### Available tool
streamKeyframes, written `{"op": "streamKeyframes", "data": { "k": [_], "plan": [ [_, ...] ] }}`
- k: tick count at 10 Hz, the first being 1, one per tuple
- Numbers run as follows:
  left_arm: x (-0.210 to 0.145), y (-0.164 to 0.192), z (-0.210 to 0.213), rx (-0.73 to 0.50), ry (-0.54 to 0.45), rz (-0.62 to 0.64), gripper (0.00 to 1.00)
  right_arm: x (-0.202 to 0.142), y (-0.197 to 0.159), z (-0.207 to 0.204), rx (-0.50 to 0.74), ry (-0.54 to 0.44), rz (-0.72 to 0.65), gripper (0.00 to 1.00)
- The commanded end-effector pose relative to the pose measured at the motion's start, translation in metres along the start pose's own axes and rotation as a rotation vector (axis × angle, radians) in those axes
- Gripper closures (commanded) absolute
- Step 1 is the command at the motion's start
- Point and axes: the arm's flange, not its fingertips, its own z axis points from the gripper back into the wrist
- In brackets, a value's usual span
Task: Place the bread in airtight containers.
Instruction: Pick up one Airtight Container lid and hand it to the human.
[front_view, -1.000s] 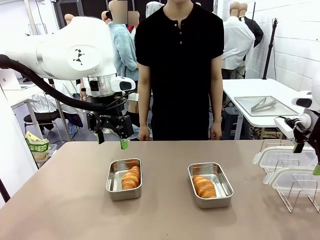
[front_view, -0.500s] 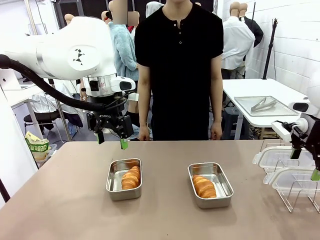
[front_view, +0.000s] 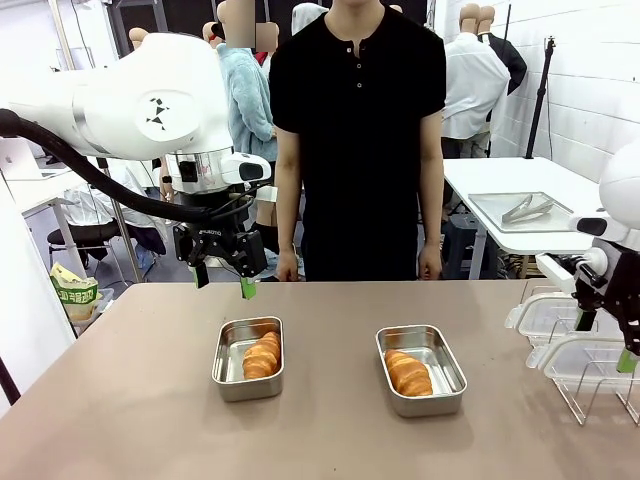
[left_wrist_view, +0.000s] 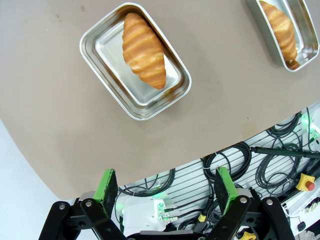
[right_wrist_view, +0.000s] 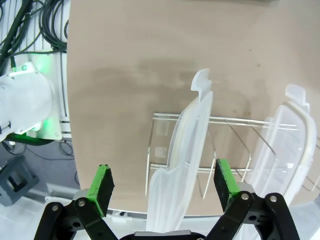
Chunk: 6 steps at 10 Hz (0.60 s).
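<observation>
Left pan (front_view: 229, 363), right pan (front_view: 446, 371): one croissant (front_view: 261, 357) each

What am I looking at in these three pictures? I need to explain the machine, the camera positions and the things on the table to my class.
These are two white robot arms, each ending in a black two-finger gripper with green pads. The wide picture is taken from between the arms, looking across the brown table at a person in a black shirt. The other two pictures come from a camera on each wrist, looking along the fingers. On the table sit two small shiny rectangular steel pans, each holding one golden-brown ridged roll. At the right, clear plastic lids stand in a wire rack. The left gripper hangs open near one pan. The right gripper is open over the lids. Neither holds anything.
</observation>
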Motion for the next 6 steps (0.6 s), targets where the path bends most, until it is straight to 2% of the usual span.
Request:
{"op": "streamKeyframes", "data": {
  "k": [1,4,6],
  "plan": [
    [-0.001,0.001,0.002,0.008,0.000,0.002,0.00,-0.002,0.037,-0.044,0.026,-0.004,-0.005,0.00],
    [-0.001,0.001,0.002,0.008,0.000,0.002,0.00,-0.007,0.035,-0.053,0.000,-0.006,-0.036,0.00],
    [-0.001,0.001,0.002,0.008,0.000,0.002,0.00,-0.009,0.036,-0.053,-0.009,0.018,-0.054,0.34]
  ]
}}
